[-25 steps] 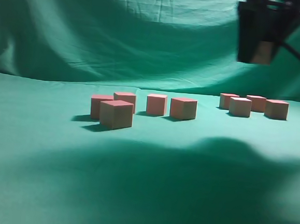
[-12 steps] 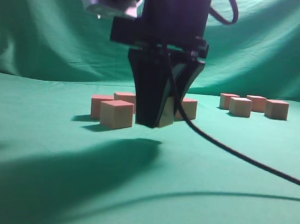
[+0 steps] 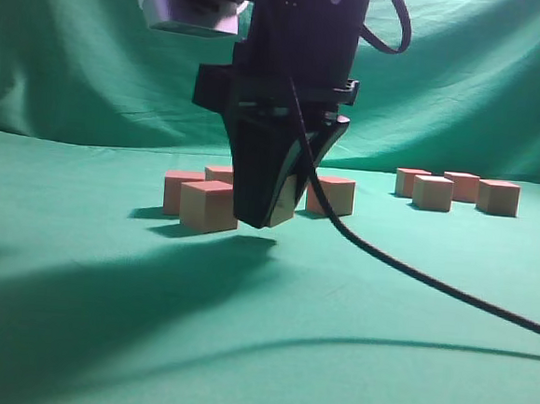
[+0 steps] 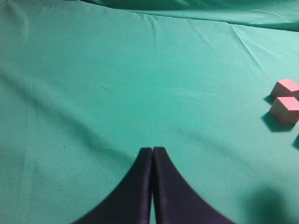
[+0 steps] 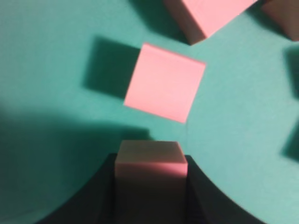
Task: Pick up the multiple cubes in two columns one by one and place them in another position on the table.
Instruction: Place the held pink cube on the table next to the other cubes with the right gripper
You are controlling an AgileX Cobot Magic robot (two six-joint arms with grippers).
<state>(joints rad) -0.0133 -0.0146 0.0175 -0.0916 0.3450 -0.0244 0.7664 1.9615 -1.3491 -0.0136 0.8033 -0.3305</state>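
My right gripper point(image 3: 264, 218) has reached across to the middle of the exterior view. It is shut on a cube point(image 3: 286, 206) and holds it just above the green table point(image 3: 383, 305). In the right wrist view the held cube point(image 5: 150, 161) sits between the dark fingers point(image 5: 150, 186), beside another cube point(image 5: 164, 83) lying on the cloth. Loose cubes stand beside the gripper point(image 3: 208, 205), point(image 3: 182, 190), point(image 3: 331, 195). My left gripper point(image 4: 153, 154) is shut and empty over bare cloth, with two cubes point(image 4: 285, 108), point(image 4: 286, 87) to its far right.
A second group of several cubes point(image 3: 432, 192) stands at the back right. A black cable point(image 3: 432, 280) trails from the arm across the cloth to the right. Green cloth hangs as a backdrop point(image 3: 93, 66). More cubes show at the top edge of the right wrist view point(image 5: 205, 16).
The right gripper came from the upper right down onto the left group of cubes. It has brought one cube with it, shifting a little left.
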